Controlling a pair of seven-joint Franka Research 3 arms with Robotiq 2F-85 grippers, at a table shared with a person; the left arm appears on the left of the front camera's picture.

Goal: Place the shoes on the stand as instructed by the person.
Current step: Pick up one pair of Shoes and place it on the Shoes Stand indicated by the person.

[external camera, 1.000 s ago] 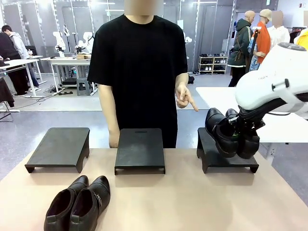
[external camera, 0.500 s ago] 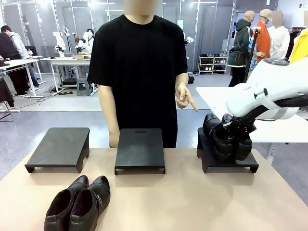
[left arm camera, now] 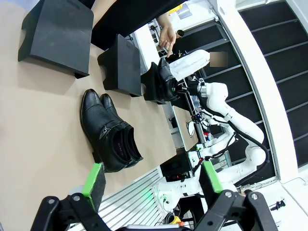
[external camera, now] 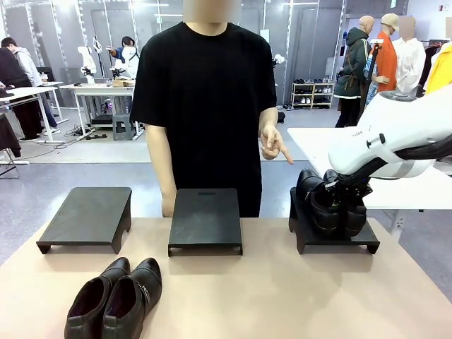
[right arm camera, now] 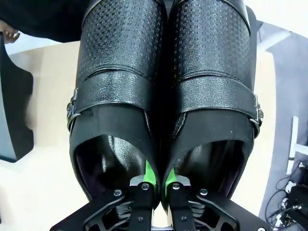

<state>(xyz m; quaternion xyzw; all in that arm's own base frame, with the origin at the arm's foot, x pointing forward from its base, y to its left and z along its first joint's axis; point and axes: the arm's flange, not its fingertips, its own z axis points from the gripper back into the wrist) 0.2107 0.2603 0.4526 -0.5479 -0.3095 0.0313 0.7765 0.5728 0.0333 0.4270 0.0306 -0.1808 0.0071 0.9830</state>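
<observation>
One pair of glossy black buckled shoes sits at the top of the right stand, toes pointing toward the person. My right gripper is shut on it. In the right wrist view, the right gripper pinches the inner walls of both shoes together. A second pair of shoes lies on the table at the front left, also visible in the left wrist view as shoes. My left gripper hangs open above the table, holding nothing. The person's hand points down at the right stand.
Two more black stands sit on the table, one in the middle and one on the left, both bare. The person stands close behind the middle stand. A white table lies behind the right stand.
My right gripper has come down and slightly left with the pair. The shoes went from tilted above the right stand to low on its top. The left arm and the front pair are unchanged.
</observation>
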